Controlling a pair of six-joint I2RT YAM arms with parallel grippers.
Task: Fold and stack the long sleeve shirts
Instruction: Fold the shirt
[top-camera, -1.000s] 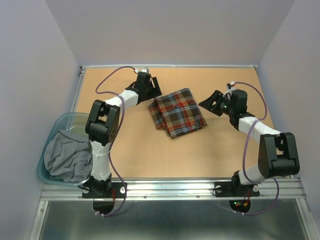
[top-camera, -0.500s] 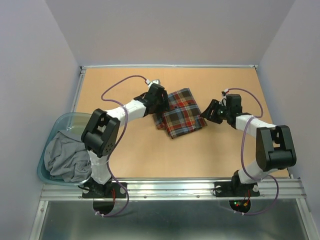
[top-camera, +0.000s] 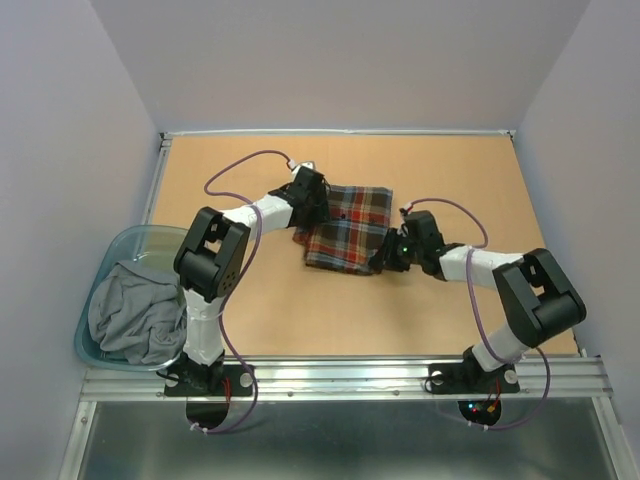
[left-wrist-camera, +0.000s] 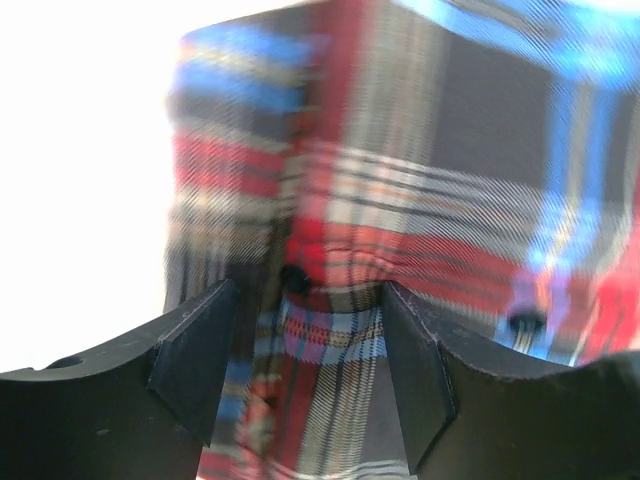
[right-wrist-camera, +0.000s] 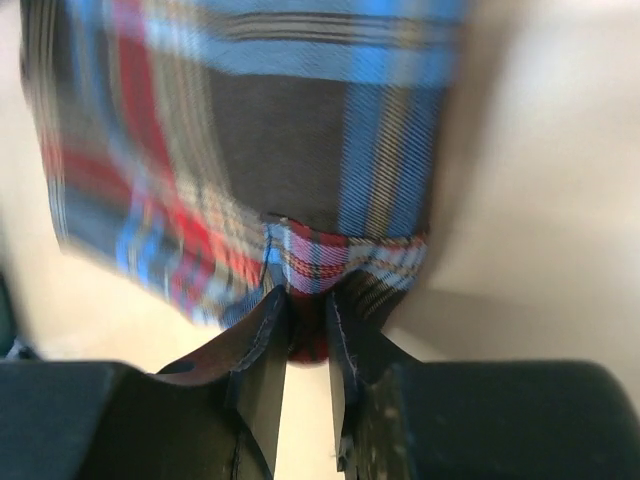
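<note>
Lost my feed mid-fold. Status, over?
Right gripper shut on plaid shirt, near-right corner. Left gripper astride its left edge, jaws apart, grip unclear. Grey garment sits in bin, apart.

You see no legible text, label, brand, number or sign anywhere in these views: none reads on the folded red, navy and yellow plaid flannel shirt (top-camera: 345, 232), the translucent blue plastic tub (top-camera: 122, 236) holding grey cloth (top-camera: 130, 315), or the orange-brown tabletop (top-camera: 460, 175).

The left gripper (left-wrist-camera: 305, 305) is open over a bunched fold of the plaid shirt (left-wrist-camera: 430, 170) (blurred, two dark buttons (left-wrist-camera: 295, 279) showing).
</note>
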